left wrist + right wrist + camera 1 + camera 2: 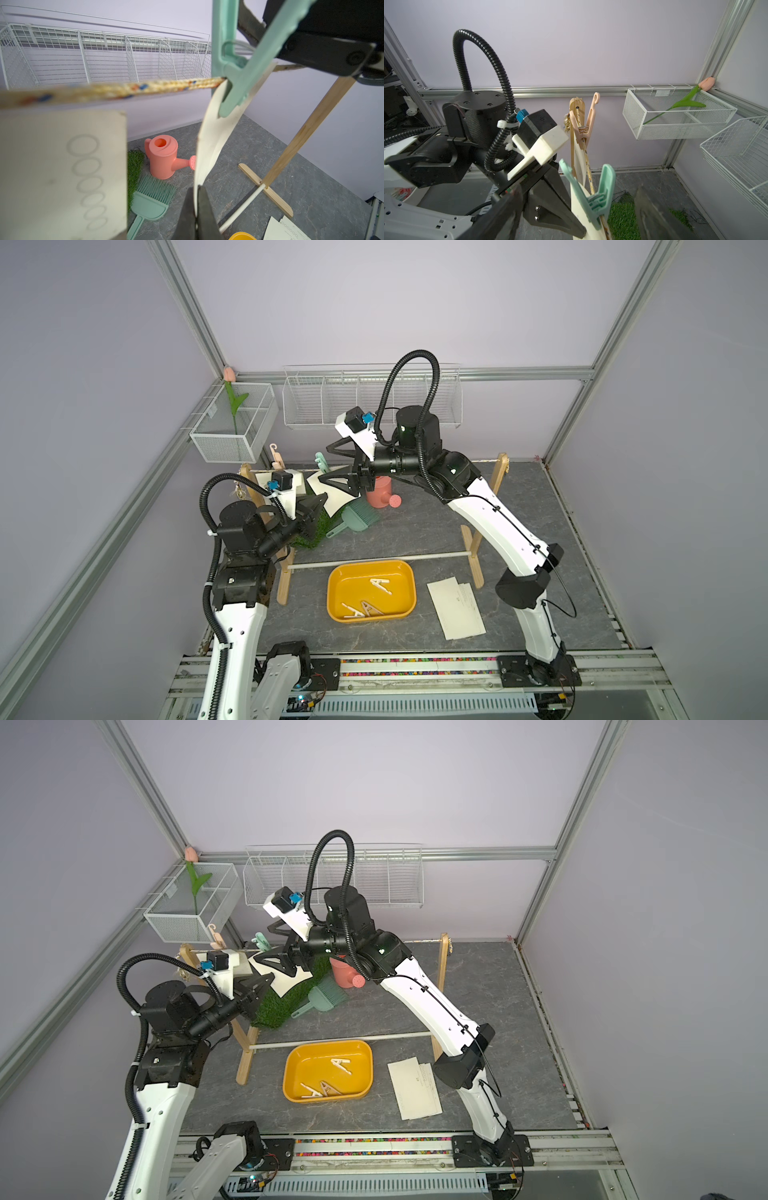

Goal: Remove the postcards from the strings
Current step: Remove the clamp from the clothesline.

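Now, low centre in the left wrist view, the left gripper (196,197) is clenched on a card's (212,141) bottom edge; above, a clip (230,87) pins it to the string (145,88). The right gripper (579,188), jaws apart, straddles that clip; squeezing it seems next.

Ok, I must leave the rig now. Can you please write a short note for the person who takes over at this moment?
Left end effector: shut on the lower edge of a cream paper postcard hanging from the beige twisted string.
Right end effector: open, jaws on either side of the mint-green plastic clothespin that pins this card.
A second cream postcard hangs under a pink plastic clothespin.
Done: a stack of freed postcards lies beside the yellow plastic tray, which holds three pale clothespins.
Left: release the mint clothespin, free this card, then the pink one.
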